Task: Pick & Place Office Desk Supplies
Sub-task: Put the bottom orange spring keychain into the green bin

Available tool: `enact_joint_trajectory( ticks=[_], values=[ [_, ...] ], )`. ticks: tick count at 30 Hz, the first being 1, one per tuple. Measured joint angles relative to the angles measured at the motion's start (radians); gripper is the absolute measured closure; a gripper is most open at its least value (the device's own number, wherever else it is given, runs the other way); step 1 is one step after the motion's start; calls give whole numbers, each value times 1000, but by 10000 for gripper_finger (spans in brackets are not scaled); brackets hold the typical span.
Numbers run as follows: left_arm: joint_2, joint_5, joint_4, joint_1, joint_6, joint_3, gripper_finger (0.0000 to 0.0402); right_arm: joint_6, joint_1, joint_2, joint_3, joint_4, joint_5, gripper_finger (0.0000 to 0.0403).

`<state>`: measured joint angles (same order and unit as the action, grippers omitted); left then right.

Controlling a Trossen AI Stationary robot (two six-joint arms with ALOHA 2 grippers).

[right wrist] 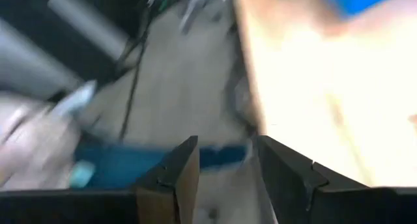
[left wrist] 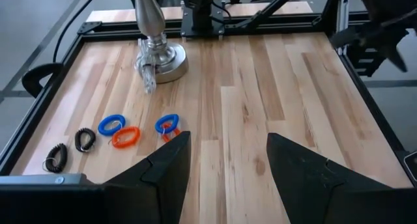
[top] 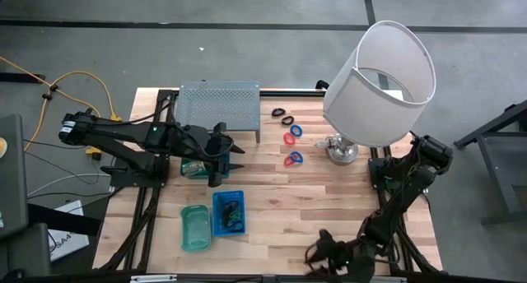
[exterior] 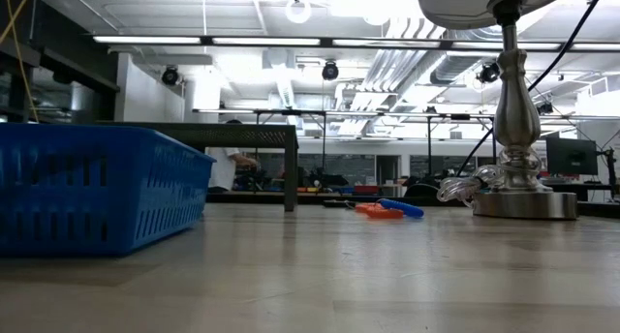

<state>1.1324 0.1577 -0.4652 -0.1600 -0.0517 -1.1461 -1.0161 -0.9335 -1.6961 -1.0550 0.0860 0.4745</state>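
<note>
Red and blue rings (top: pixel 292 147) and two black loops (top: pixel 282 116) lie flat on the wood between the grey rack and the lamp. In the left wrist view they show as blue rings (left wrist: pixel 111 124), a red ring (left wrist: pixel 125 137) and black loops (left wrist: pixel 84 140). My left gripper (top: pixel 233 157) hovers open left of the rings and points toward them; nothing is between its fingers (left wrist: pixel 228 165). A yellow-green packet (top: pixel 193 169) lies under the left arm. At the table's near edge, my right gripper (top: pixel 317 252) is open and empty (right wrist: pixel 225 165).
A blue tray (top: pixel 228 211) holding a few dark items and a green tray (top: pixel 195 227) stand side by side near the front left. The grey perforated rack (top: pixel 218 106) is at the back. The white-shaded lamp (top: pixel 379 81) stands on its metal base (left wrist: pixel 159 55) at the back right.
</note>
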Motion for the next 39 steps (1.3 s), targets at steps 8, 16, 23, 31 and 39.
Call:
enact_joint_trajectory(
  ticks=[8,16,23,31,39],
  values=[
    [0,0,0,0,0,0,208,1,90,0,0,-37,141,257],
    [0,0,0,0,0,0,208,172,185,0,0,-75,118,257],
    [0,0,0,0,0,0,208,361,241,0,0,-81,118,257],
    [0,0,0,0,0,0,208,532,287,0,0,-132,23,257],
    [0,0,2,0,0,0,208,552,300,0,0,-224,-63,257]
  ],
)
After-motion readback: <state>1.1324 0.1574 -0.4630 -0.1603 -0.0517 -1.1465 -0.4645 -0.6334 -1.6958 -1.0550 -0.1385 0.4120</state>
